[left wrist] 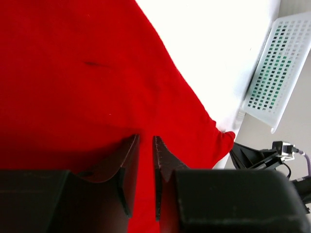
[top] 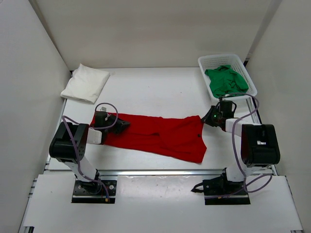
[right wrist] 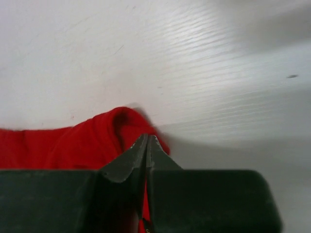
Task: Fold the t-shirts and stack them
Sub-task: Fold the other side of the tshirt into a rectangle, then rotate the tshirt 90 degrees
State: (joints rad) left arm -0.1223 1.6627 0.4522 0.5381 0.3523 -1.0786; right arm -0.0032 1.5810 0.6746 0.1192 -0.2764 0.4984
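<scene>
The red t-shirt (top: 160, 136) lies spread flat across the middle of the table and fills the left wrist view (left wrist: 73, 73). My left gripper (top: 124, 126) is down at its left end. Its jaws (left wrist: 146, 138) stand a narrow gap apart, with red cloth showing between them. My right gripper (top: 206, 120) is at the shirt's far right corner. It is shut (right wrist: 147, 137) on a bunched edge of the red cloth (right wrist: 63, 145), and red shows between the jaws. The white t-shirt (top: 85, 82) lies folded at the back left. The green t-shirt (top: 225, 80) is crumpled inside the basket.
The white lattice basket (top: 214, 58) stands at the back right, just beyond the right arm, and shows in the left wrist view too (left wrist: 272, 73). White walls close in the table on three sides. Both arm bases sit at the near edge.
</scene>
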